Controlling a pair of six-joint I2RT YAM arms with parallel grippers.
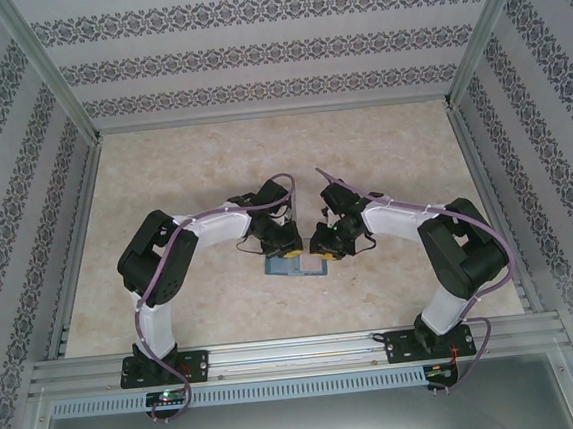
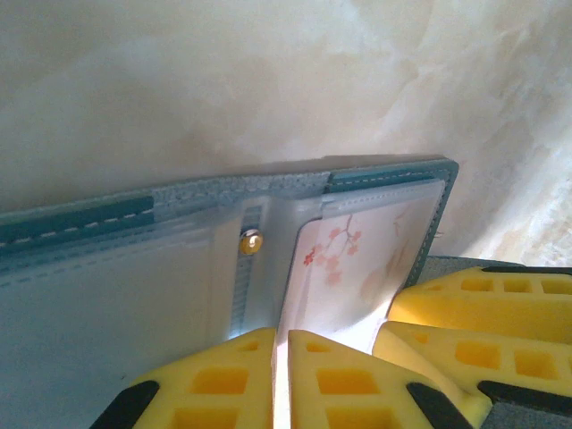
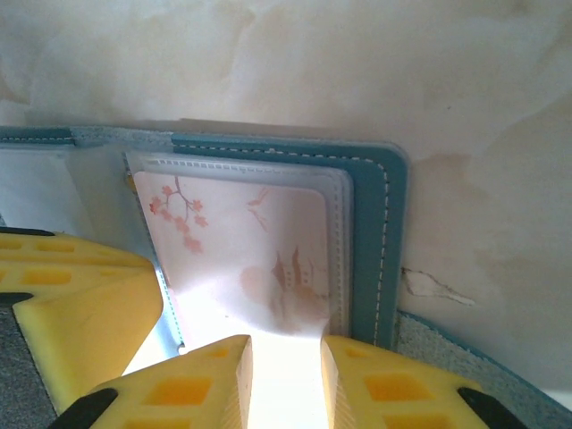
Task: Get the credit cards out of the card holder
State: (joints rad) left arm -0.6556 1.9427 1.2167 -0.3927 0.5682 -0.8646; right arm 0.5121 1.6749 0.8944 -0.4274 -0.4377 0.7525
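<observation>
Open teal-blue soft card holder (image 1: pixel 293 266) lies under both tools' tips. The left tool (image 2: pixel 279 384) is pressed together at its edge. The right tool (image 3: pixel 281 384) is slightly spread astride a white blossom-printed card (image 3: pixel 259 232), grip unclear. Bare beige worktop (image 1: pixel 262 166) all around.

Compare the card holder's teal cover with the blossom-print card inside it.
The card holder is teal with a stitched border; the card is pale and printed with pink blossom branches. The card holder is larger, its edge framing the card. Both show rounded corners.
</observation>
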